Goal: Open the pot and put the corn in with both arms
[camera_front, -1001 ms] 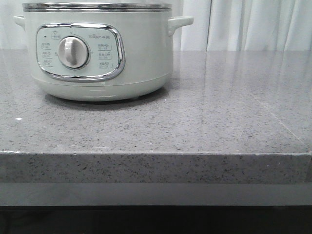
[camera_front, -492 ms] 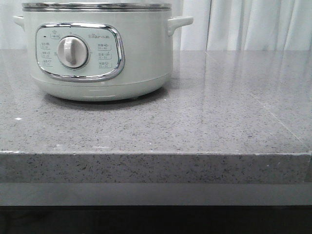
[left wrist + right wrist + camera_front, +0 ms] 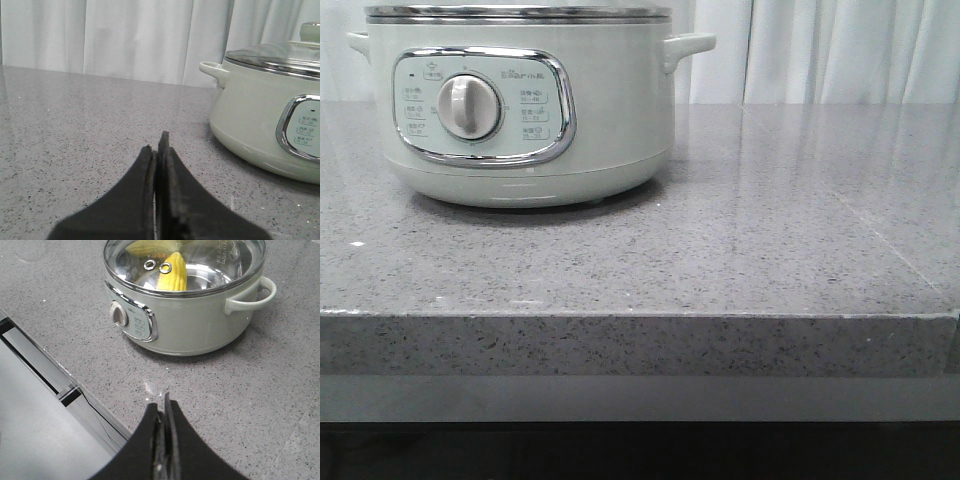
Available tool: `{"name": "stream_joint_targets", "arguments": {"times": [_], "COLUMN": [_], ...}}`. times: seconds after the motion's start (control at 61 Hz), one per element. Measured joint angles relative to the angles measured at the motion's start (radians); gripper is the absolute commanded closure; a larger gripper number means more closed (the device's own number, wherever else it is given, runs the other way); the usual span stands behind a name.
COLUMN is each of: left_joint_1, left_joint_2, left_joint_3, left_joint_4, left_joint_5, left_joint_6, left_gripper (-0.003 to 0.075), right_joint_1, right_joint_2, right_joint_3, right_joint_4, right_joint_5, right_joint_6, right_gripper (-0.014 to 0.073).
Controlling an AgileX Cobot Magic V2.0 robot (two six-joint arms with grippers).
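The pot [image 3: 610, 110] stands at the back left of the grey counter with its glass lid [image 3: 210, 262] on. In the right wrist view the pot [image 3: 200, 322] shows from above, and the yellow corn [image 3: 173, 273] lies inside it under the lid. My right gripper [image 3: 164, 407] is shut and empty, in front of the pot near the counter's front edge. My left gripper [image 3: 159, 150] is shut and empty, low over the counter to the left of the pot [image 3: 255, 125]. Neither gripper shows in the front view.
The lid's knob [image 3: 311, 31] sticks up above the pot. The counter's front edge [image 3: 60, 377] runs just beside my right gripper, and a lower grey surface lies beyond it. White curtains [image 3: 840, 50] hang behind the counter [image 3: 790, 230].
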Motion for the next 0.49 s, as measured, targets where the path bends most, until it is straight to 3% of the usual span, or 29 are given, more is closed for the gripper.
{"name": "stream_joint_targets", "arguments": {"times": [0.098,0.197,0.361,0.492], "left_joint_1": [0.0,0.0,0.0,0.0], "left_joint_2": [0.0,0.0,0.0,0.0], "left_joint_3": [0.0,0.0,0.0,0.0], "left_joint_4": [0.0,0.0,0.0,0.0], "left_joint_5": [0.0,0.0,0.0,0.0], "left_joint_6": [0.0,0.0,-0.001,-0.001], "left_gripper": [0.0741,0.0741,0.0741,0.0741], "right_joint_1": [-0.04,-0.151,-0.332,-0.417], "right_joint_2": [-0.041,-0.138,-0.341,-0.489], "right_joint_3": [0.035,0.118,0.352,0.55], "right_joint_4": [-0.01,-0.019,-0.021,-0.021], "right_joint_5": [-0.025,-0.121,-0.311,-0.428], "right_joint_6": [0.0,0.0,0.0,0.0], "right_gripper": [0.0659,0.0659,0.0659,0.0659]}}
